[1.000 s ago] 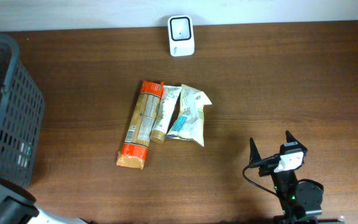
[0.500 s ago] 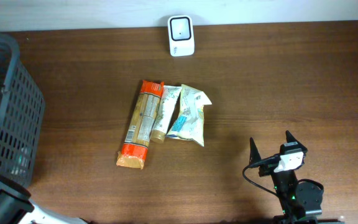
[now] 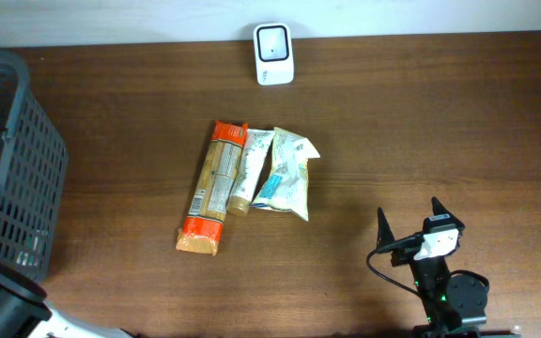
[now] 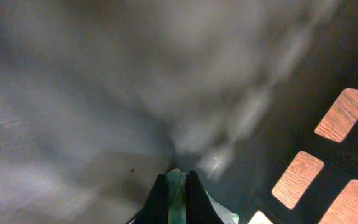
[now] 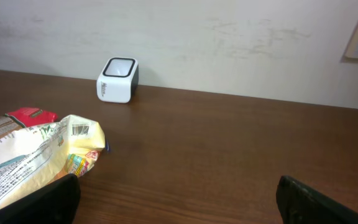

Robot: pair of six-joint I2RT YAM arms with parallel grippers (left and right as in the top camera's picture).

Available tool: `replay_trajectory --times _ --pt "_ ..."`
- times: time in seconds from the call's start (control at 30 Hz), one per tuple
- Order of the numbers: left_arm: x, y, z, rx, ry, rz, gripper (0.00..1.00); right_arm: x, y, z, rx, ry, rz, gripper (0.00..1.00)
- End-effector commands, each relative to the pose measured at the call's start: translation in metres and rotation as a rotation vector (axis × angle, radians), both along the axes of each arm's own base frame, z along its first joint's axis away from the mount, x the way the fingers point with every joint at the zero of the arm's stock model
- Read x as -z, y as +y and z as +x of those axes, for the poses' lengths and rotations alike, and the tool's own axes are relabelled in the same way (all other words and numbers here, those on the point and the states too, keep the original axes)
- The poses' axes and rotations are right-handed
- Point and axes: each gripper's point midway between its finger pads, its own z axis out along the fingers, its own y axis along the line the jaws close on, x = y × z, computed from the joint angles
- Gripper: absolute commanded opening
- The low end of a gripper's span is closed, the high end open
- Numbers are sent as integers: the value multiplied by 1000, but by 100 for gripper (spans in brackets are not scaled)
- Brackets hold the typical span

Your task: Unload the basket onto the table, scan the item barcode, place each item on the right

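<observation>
The left gripper (image 4: pixel 174 178) has snapped shut since a second ago. Its fingers now pinch a thin pale green-and-white packet (image 4: pixel 177 190) inside the dark grey plastic mesh basket (image 3: pixel 26 160). The right gripper (image 3: pixel 409 210) hovers with fingers spread wide, well apart from the small white boxy scanner (image 3: pixel 273 53).

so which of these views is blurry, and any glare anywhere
left wrist: most of the frame is a grey smear, only the left gripper and the basket mesh read clearly; overhead: sharp, evenly lit, no glare on the table; right wrist: scanner crisp, right gripper dark and soft at the bottom corners
</observation>
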Motion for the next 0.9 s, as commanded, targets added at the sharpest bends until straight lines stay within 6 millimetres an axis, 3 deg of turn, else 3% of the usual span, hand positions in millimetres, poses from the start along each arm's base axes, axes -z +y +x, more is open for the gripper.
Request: replay_trajectory --times 0.0,0.13,0.27,0.3,0.33,0.4,0.43,0.47,0.53,0.6,0.7,0.77,0.8,0.87 --pt "-1 3 0 -2 8 7 0 3 0 0 -1 6 8 99" --pt "-63 30 20 -61 -38 57 0 3 0 0 -1 6 8 99" --pt "-218 66 48 -230 -237 216 0 3 0 0 -1 6 8 99" --pt "-267 54 63 -193 -373 219 0 3 0 0 -1 6 8 99" --pt "-301 35 74 -146 -478 201 0 3 0 0 -1 5 8 99" --pt "-351 -12 92 -60 -607 170 0 3 0 0 -1 5 8 99" --pt "-366 -54 102 21 -630 146 0 3 0 0 -1 6 8 99" --pt "-367 -101 109 109 -605 107 0 3 0 0 -1 6 8 99" --pt "-350 -153 117 214 -498 105 0 3 0 0 -1 6 8 99" --pt "-319 -236 131 419 -360 136 0 3 0 0 -1 6 8 99" --pt "-279 -324 145 645 -280 180 0 3 0 0 -1 6 8 99" --pt "-232 -395 157 729 -257 140 0 3 0 0 -1 6 8 99" --pt "-212 -421 157 764 -249 122 0 3 0 0 -1 6 8 99" --pt "-151 -496 149 803 -255 32 0 3 0 0 -1 6 8 99"
